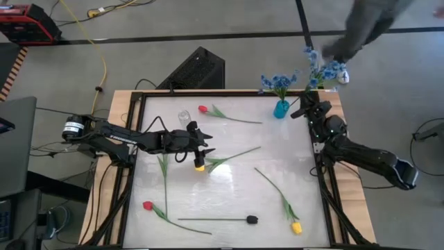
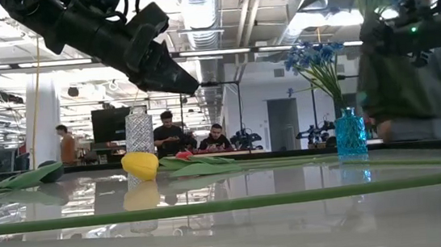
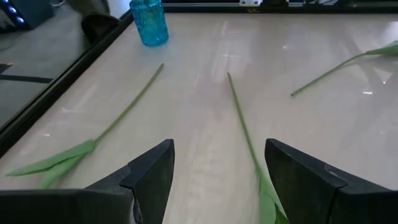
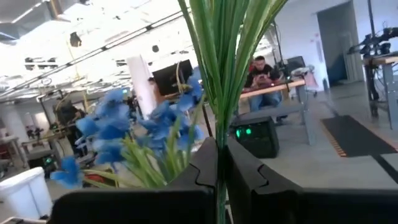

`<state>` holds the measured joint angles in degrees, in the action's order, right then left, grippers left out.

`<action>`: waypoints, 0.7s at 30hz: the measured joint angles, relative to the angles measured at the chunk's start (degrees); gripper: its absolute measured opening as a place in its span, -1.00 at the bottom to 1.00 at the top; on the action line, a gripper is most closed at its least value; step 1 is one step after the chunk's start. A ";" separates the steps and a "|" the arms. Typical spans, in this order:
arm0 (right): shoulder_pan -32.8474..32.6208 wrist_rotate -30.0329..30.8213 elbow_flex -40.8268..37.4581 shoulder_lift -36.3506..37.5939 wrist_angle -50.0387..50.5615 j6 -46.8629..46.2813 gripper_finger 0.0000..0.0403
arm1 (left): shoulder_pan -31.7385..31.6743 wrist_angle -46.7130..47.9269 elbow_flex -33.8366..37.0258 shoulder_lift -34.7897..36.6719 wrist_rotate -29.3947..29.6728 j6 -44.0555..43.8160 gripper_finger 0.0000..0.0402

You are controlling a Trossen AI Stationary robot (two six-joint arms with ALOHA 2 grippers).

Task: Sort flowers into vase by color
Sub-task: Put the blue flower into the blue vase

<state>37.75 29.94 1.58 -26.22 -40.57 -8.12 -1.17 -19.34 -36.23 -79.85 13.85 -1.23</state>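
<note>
Left gripper [image 1: 203,153] hovers fingers spread, empty, over the yellow tulip [image 1: 200,167], well left of the blue vase [image 1: 281,109]. Right gripper [image 1: 310,99] is clamped on a blue sprig [image 1: 326,71] stem, just right of the vase.

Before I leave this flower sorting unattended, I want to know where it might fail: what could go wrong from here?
1. The right gripper is shut on a blue sprig beyond the table's far edge; lowering it, it might tip the blue vase, which already holds blue flowers.
2. The left gripper hangs open over a yellow tulip whose stem is thin; closing could miss or nudge it.
3. A person stands close to the right arm and could be struck.
</note>
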 joint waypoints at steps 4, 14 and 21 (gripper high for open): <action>4.21 -3.39 -0.04 -3.63 -2.91 -2.83 -0.81 | 0.00 -0.97 0.00 0.02 0.00 -0.07 0.20; 8.54 -7.35 -0.02 -18.39 -16.83 -4.51 -0.81 | -0.07 -2.24 0.00 0.02 0.02 0.56 0.20; 8.53 -7.74 0.00 -25.59 -22.40 -4.49 -0.81 | -0.07 -2.23 0.00 0.02 0.09 0.15 0.20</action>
<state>46.28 22.20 1.58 -51.81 -62.97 -12.61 -1.23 -21.57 -36.23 -79.83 13.93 -1.07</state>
